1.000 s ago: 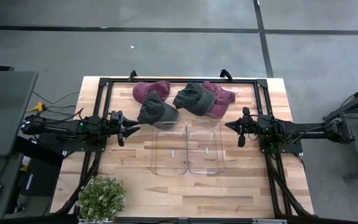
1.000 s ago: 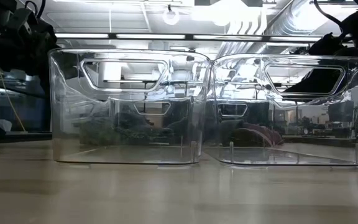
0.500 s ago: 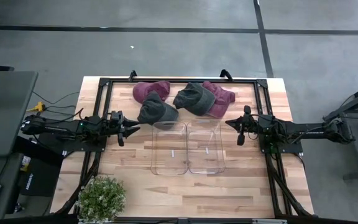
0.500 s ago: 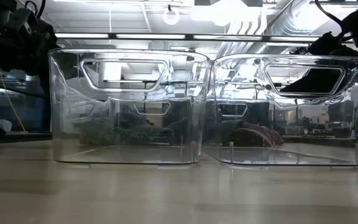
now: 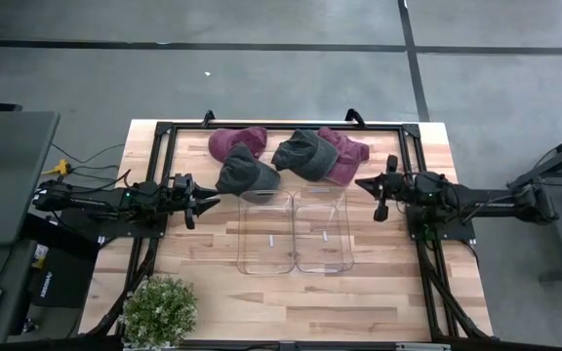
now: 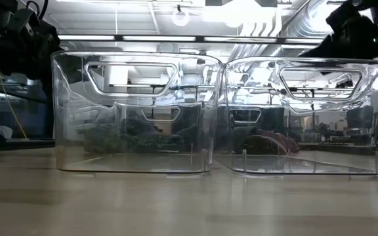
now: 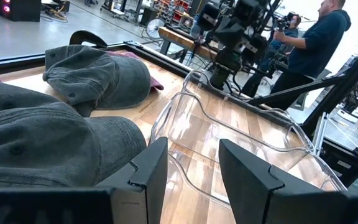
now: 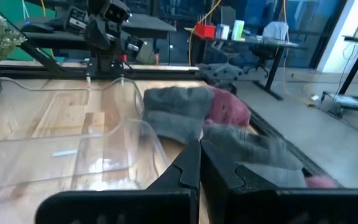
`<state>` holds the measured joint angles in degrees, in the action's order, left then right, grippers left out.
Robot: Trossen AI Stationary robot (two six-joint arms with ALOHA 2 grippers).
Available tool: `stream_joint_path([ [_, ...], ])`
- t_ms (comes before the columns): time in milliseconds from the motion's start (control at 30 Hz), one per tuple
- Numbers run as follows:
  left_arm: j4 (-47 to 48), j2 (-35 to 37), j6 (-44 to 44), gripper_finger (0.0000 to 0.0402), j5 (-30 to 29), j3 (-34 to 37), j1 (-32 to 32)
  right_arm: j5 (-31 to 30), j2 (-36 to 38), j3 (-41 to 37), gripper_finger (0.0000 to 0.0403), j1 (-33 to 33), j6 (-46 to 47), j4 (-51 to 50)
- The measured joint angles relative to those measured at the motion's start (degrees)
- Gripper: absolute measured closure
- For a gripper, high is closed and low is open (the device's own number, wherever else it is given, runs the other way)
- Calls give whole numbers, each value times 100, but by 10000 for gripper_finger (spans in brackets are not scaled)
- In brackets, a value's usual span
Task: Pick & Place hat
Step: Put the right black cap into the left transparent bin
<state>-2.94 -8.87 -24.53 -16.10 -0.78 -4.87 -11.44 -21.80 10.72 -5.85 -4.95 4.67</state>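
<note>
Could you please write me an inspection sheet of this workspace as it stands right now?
Surface: wooden table with a black frame.
Job's things: four hats at the far side, two grey, two maroon; two clear bins side by side, nothing in them.
Clutter: potted plant at the near left corner.
Grippers: left gripper open beside the nearer grey hat; right gripper shut, holding nothing.
Cables: wires off the left edge.
Surroundings: person beyond the table.
</note>
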Motion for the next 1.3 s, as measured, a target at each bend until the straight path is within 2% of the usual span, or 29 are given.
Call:
stream_joint_path([
  [567, 0, -2, 0, 264, 0, 0, 1, 3, -694, 857, 402, 2, 386, -6],
  [967, 0, 0, 0, 264, 0, 0, 1, 190, -745, 870, 402, 0, 2885, 69],
  [1167, 2, -2, 0, 264, 0, 0, -1, 842, -746, 872, 402, 2, 3242, 78],
  [1233, 0, 0, 0, 264, 0, 0, -1, 629, -784, 875, 402, -28, 3672, 2],
  [1300, 2, 0, 0, 264, 0, 0, -1, 146, -784, 876, 401, -107, 4612, -391],
])
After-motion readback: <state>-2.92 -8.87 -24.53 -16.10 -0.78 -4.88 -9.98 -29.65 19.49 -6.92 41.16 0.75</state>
